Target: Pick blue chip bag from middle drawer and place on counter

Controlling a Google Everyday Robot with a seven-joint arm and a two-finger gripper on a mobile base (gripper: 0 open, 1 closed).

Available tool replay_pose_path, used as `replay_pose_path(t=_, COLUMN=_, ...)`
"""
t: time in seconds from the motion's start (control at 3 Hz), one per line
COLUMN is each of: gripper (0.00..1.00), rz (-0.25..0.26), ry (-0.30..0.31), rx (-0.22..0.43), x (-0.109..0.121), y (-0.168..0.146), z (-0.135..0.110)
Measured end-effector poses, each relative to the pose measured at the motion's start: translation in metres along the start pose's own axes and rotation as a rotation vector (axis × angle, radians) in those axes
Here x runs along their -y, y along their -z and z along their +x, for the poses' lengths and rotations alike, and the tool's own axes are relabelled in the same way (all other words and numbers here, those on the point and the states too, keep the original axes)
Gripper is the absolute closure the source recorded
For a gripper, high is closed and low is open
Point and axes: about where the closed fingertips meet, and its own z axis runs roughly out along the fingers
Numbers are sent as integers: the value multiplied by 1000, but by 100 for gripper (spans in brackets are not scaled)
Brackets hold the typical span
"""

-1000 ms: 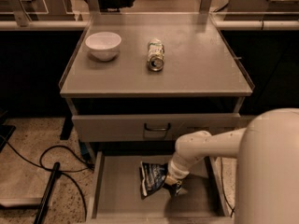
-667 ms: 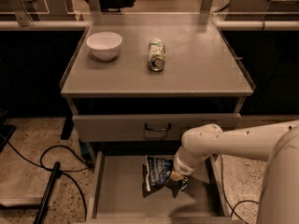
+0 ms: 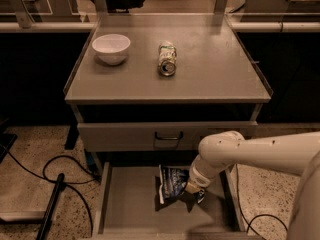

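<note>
Two things lie on the counter [image 3: 215,76]: a white bowl [image 3: 111,48] near its back left corner and a green-and-white drink can [image 3: 167,59] on its side just right of the bowl, the two apart. Below the counter, a drawer front [image 3: 125,136] with a dark bar handle [image 3: 168,135] is closed. Under that, the middle drawer [image 3: 127,206] is pulled out, its flat grey floor bare on the left. The blue chip bag [image 3: 172,180] is inside this drawer, right of the middle, tipped up with its pale sealed end on the left and a dark shadow on the floor below it. The white arm [image 3: 245,154] reaches in from the right and bends down into the drawer. The gripper [image 3: 194,189] is at the bag's right edge, clamped onto it. A black cable [image 3: 50,209] trails over the speckled floor to the left of the drawer.
</note>
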Motion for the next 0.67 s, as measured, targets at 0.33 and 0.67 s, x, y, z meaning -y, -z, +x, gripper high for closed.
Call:
replay_pose_path(t=0.33, gripper=100, rz=15, ry=-57, rx=-43, x=-13, y=44, z=22)
replay_pose_path(t=0.67, gripper=100, rz=95, ry=-85, rx=-62, x=-16, y=117, z=30)
